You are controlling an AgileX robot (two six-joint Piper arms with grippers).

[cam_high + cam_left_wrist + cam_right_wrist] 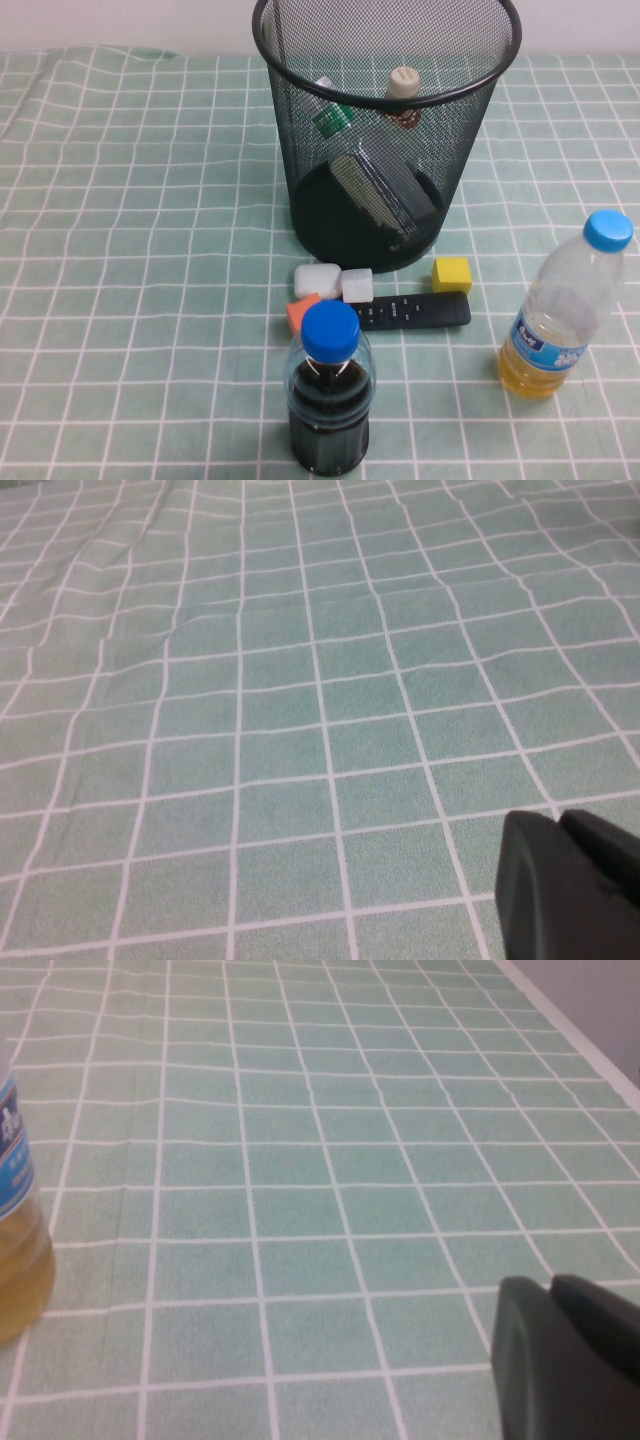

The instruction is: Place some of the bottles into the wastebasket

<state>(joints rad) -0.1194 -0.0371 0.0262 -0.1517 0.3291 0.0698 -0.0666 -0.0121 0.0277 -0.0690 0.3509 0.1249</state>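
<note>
The black wire-mesh wastebasket stands at the back middle of the table in the high view. Both clear bottles lean inside it. The slim one with the cream cap is on the right. The squarish one with the green neck band is on the left. Neither arm shows in the high view. My left gripper is shut and empty over bare checked cloth. My right gripper is shut and empty over the cloth, apart from the yellow-liquid bottle.
A blue-capped bottle of dark liquid stands at the front middle. A blue-capped bottle of yellow liquid stands at the right. A black remote, two white cubes, an orange cube and a yellow cube lie before the basket.
</note>
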